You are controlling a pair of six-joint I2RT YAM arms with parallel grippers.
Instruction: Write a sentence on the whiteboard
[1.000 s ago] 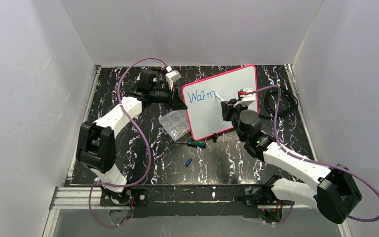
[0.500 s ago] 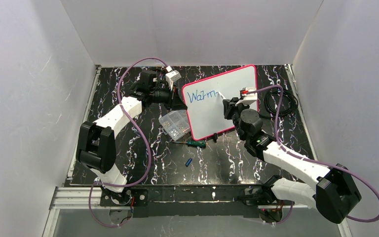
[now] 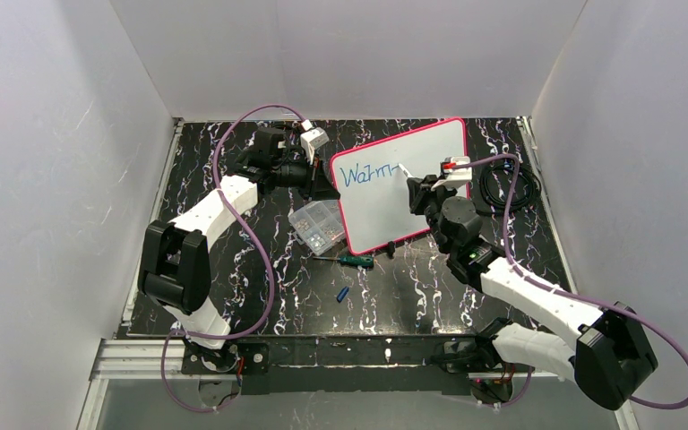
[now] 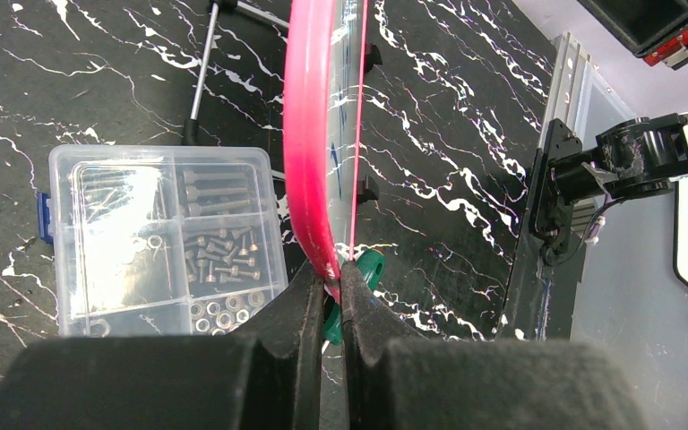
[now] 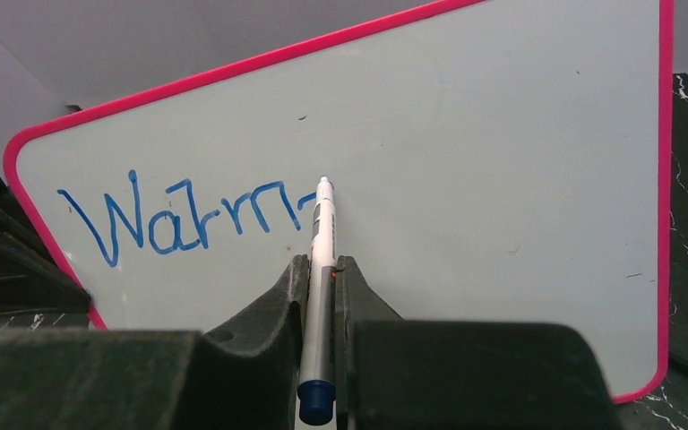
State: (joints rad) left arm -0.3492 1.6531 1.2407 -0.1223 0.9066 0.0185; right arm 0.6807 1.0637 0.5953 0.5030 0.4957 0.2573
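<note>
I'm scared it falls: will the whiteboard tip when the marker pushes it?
Probably not: the left tool pinches the whiteboard by its pink rim. It seems stiff: its face looks flat under the marker. Propped steeply, unheld it might tip.

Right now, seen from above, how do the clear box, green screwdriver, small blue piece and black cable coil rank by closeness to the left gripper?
From the left gripper, top view:
1. clear box, just beside it.
2. green screwdriver, at the whiteboard's near edge.
3. small blue piece, nearer the bases.
4. black cable coil, far right, past the whiteboard.
</note>
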